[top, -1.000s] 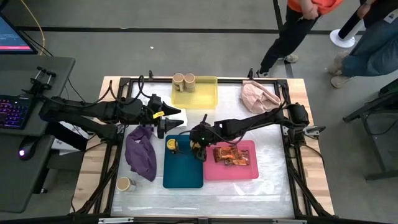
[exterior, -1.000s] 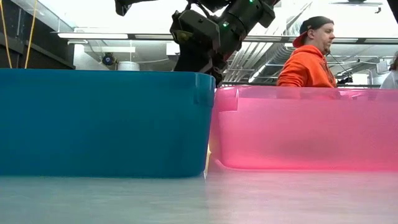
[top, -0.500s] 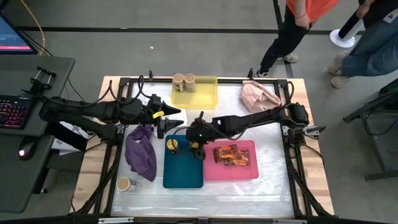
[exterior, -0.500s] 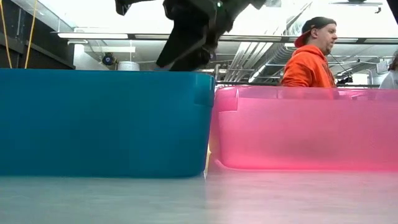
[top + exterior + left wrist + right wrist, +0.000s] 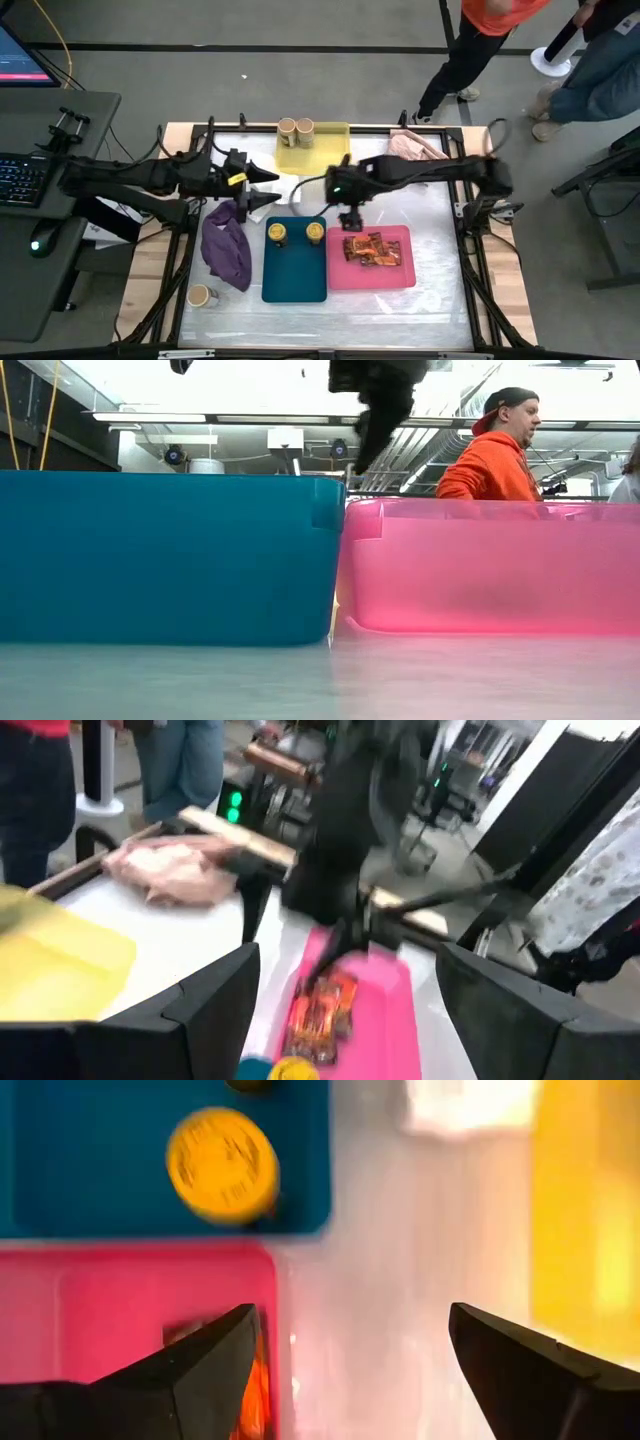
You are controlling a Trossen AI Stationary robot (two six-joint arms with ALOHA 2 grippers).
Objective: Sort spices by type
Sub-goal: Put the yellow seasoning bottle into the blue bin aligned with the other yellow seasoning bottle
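1. Right gripper point(image 5: 347, 212) hovers empty, fingers spread, above the table beside the teal tray point(image 5: 295, 280); two yellow-lidded jars point(image 5: 296, 233) sit inside.
2. The high and left wrist views show the left gripper point(image 5: 262, 187), parted, idle near the yellow tray point(image 5: 330, 155).

Table point(image 5: 440, 300): trays, cloths, tan-lidded jar point(image 5: 201, 295).

Two jars point(image 5: 294, 233) sit side by side in the middle tray point(image 5: 294, 272); the packets point(image 5: 368, 249) lie in the tray point(image 5: 375, 275) to its right (touching it). Two more jars point(image 5: 296, 128) stand in the far tray point(image 5: 320, 153).
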